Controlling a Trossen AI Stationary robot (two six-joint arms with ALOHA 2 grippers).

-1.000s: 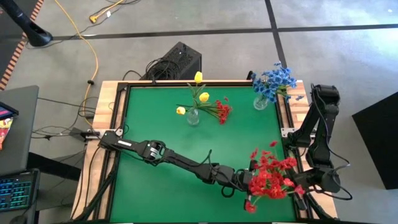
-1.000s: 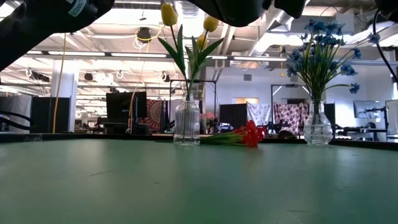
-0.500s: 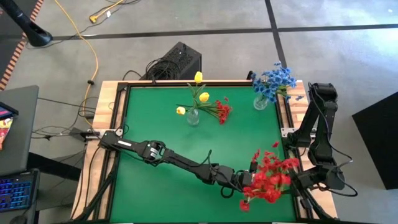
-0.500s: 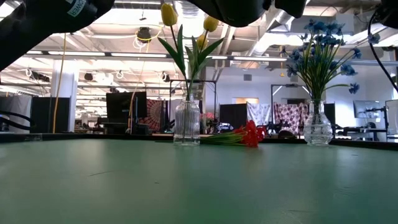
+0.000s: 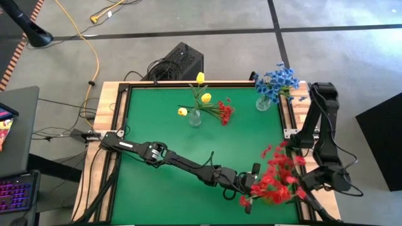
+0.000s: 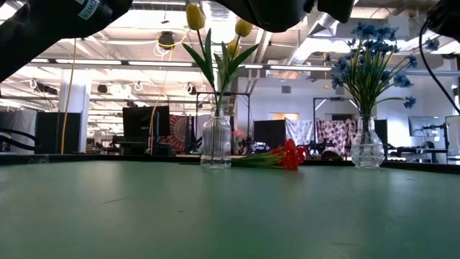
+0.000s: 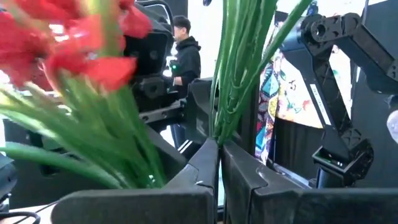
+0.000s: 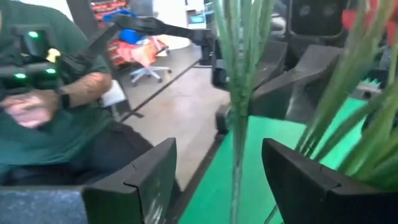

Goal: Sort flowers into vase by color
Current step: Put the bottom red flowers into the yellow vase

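Observation:
My left gripper [image 5: 252,183], near the table's near right corner, is shut on a bunch of red flowers [image 5: 279,176] held above the green table [image 5: 163,138]. My right gripper [image 5: 306,188] is just right of the bunch. It is open, its fingers [image 8: 134,180] wide on either side of green stems [image 8: 239,93] without touching them. At the far side, yellow flowers stand in a glass vase [image 5: 195,117] and blue flowers [image 5: 276,80] in another vase [image 5: 263,103]. A red sprig [image 5: 223,112] lies on the table beside the yellow flowers' vase. My left gripper pinches the red bunch's green stems [image 7: 229,121] between its two shut fingers, low on the stems. The fingers come nearly level from the table's left. The stems rise out of the hold, and the bunch is lifted clear of the table with its blooms [image 7: 74,50] leaning over.
The yellow flowers' vase [image 6: 215,140], the lying red sprig [image 6: 284,157] and the blue flowers' vase [image 6: 367,147] stand along the far edge. The wooden table frame [image 5: 295,119] runs beside the right arm. A seated person [image 8: 56,93] shows beyond the table.
My right gripper has opened around the stems of the red bunch and drawn slightly toward the table's right edge. The bunch stays in my left gripper, and its blooms have swayed and spread a little.

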